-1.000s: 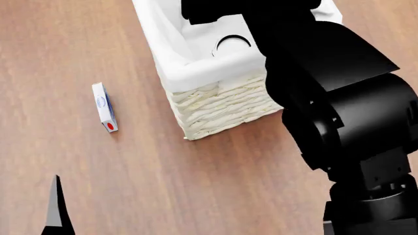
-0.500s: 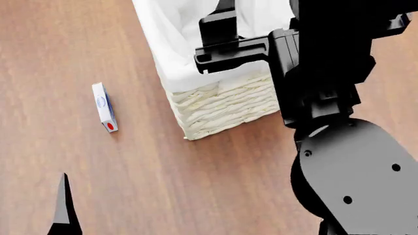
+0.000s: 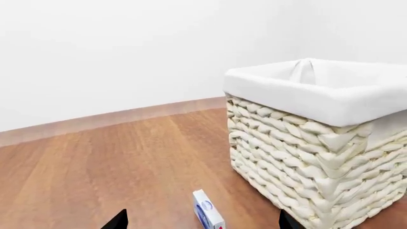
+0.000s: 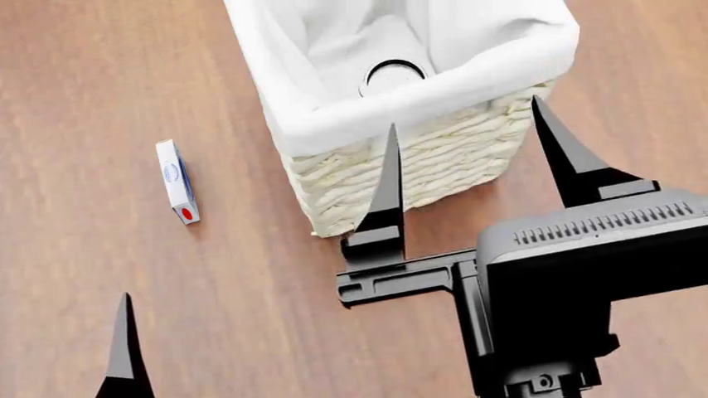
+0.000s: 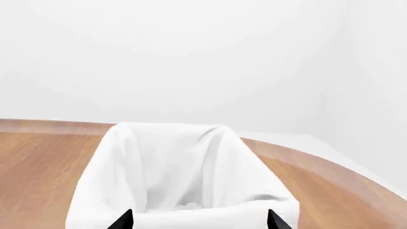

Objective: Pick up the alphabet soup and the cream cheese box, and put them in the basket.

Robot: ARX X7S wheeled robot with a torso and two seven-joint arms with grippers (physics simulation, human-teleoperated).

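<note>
The basket (image 4: pixel 376 178), cream wicker with a white liner, stands at the top middle. Inside it shows the round, dark-rimmed end of a can, the alphabet soup (image 4: pixel 393 75). The cream cheese box (image 4: pixel 177 192) lies on the wood floor to the basket's left, red mark toward me. My right gripper (image 4: pixel 465 114) is open and empty, hovering over the basket's near side and pointing at it; the right wrist view shows its tips (image 5: pixel 199 220) above the liner (image 5: pixel 178 167). My left gripper (image 3: pixel 202 224) is open and empty, with the box (image 3: pixel 208 215) between its tips, ahead of them.
Wood floor (image 4: pixel 133 83) surrounds everything. A white wall (image 3: pixel 127 57) stands behind the basket (image 3: pixel 318 143). One left finger (image 4: pixel 124 348) shows at the head view's bottom left. The right arm's black body (image 4: pixel 575 274) fills the bottom right.
My right arm has drawn back from over the basket toward me and lowered; its open gripper now points at the basket's near side. The left finger has barely moved.
</note>
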